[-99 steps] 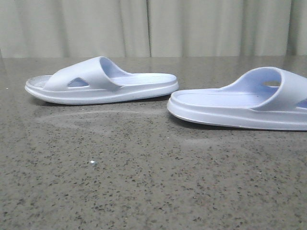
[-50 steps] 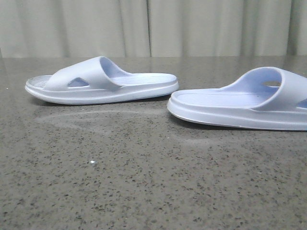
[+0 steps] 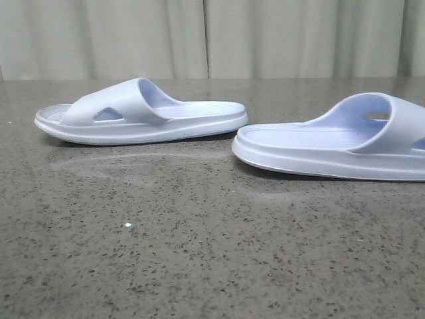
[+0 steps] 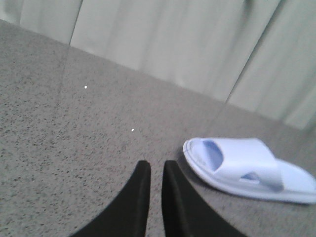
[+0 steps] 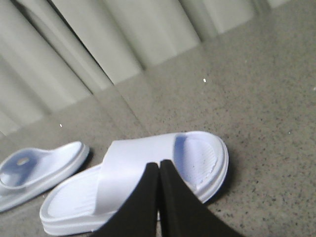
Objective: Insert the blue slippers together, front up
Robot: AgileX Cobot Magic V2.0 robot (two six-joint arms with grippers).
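Observation:
Two blue slippers lie sole-down and apart on the dark speckled table (image 3: pixel 199 252). The left slipper (image 3: pixel 139 113) has its strap toward the left. The right slipper (image 3: pixel 332 143) runs off the right edge. Neither gripper shows in the front view. In the left wrist view the left slipper (image 4: pixel 247 168) lies beside my left gripper (image 4: pixel 156 167), whose black fingers stand only a thin slit apart, holding nothing. In the right wrist view my right gripper (image 5: pixel 159 164) is shut and empty, in front of the right slipper's (image 5: pixel 197 158) strap; the other slipper (image 5: pixel 39 168) lies further off.
Pale curtains (image 3: pixel 212 40) hang behind the table's far edge. Bare speckled tabletop stretches in front of both slippers, with a small white speck (image 3: pixel 127 226) on it.

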